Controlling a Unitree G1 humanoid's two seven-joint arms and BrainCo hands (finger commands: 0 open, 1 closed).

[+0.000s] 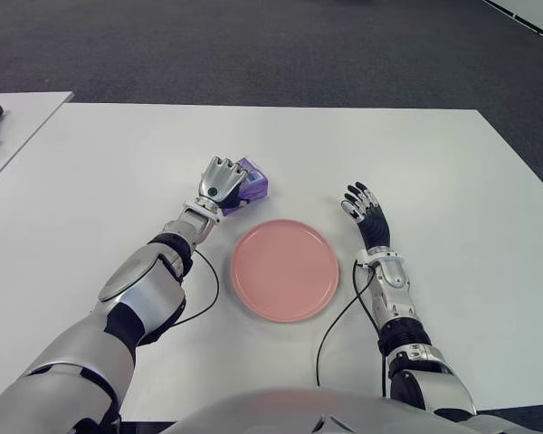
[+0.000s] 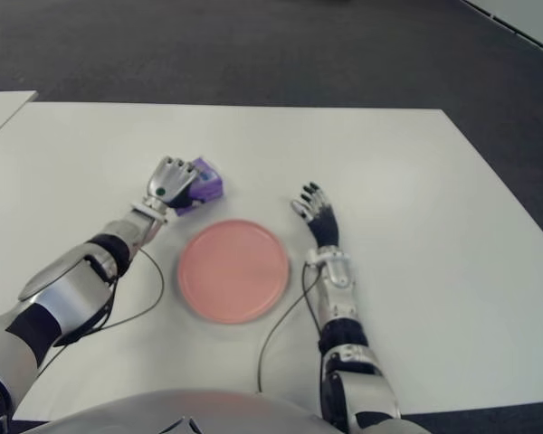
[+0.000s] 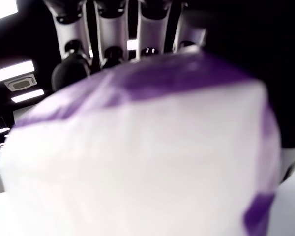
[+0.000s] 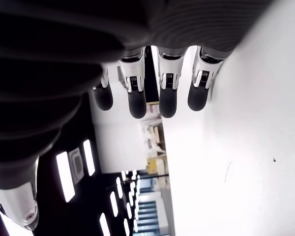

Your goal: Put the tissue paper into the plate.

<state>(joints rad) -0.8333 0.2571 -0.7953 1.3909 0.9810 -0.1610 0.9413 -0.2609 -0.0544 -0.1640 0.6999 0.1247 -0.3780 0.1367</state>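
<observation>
Tissue pack (image 1: 251, 185) is sitting in the left hand (image 1: 220, 181), fingers curling around it beside the plate (image 1: 284, 269); right hand (image 1: 362, 203) is lying spread; transfer is pending.

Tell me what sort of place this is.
Probably an office or lab test area: a plain white table on dark carpet, bare but for a pink plate and the purple tissue pack in the left hand. The right hand idles right of the plate.

Glossy silver-shelled arms with black joint bands; thin black cables loop from each forearm. The silver-backed left hand (image 1: 223, 179) bears a green dot; the right hand (image 1: 364, 204) has black-tipped fingers.
</observation>
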